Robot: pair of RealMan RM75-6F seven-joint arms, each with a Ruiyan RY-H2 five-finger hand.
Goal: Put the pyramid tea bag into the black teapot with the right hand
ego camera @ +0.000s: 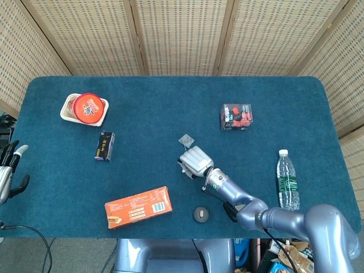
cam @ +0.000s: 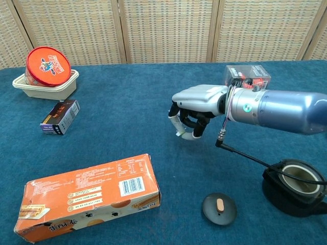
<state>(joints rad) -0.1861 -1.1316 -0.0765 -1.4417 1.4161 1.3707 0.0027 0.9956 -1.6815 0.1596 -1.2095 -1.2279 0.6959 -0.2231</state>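
Observation:
The pyramid tea bag (ego camera: 186,140) is a small pale sachet lying on the blue cloth near the table's middle. My right hand (ego camera: 195,161) (cam: 196,109) hovers palm down just short of it, fingers bent downward with the tag of the tea bag's string between them. The hand hides the tea bag in the chest view. The black teapot (cam: 295,186) stands uncovered at the near right, below my right forearm, which mostly hides it in the head view. Its round black lid (ego camera: 200,214) (cam: 219,208) lies flat on the cloth beside it. My left hand (ego camera: 8,170) rests off the table's left edge, holding nothing.
An orange biscuit box (ego camera: 139,207) (cam: 87,196) lies near the front. A small dark box (ego camera: 104,145), a red-lidded tub in a white tray (ego camera: 85,108), a red-and-black box (ego camera: 236,116) and a water bottle (ego camera: 288,181) stand around the table.

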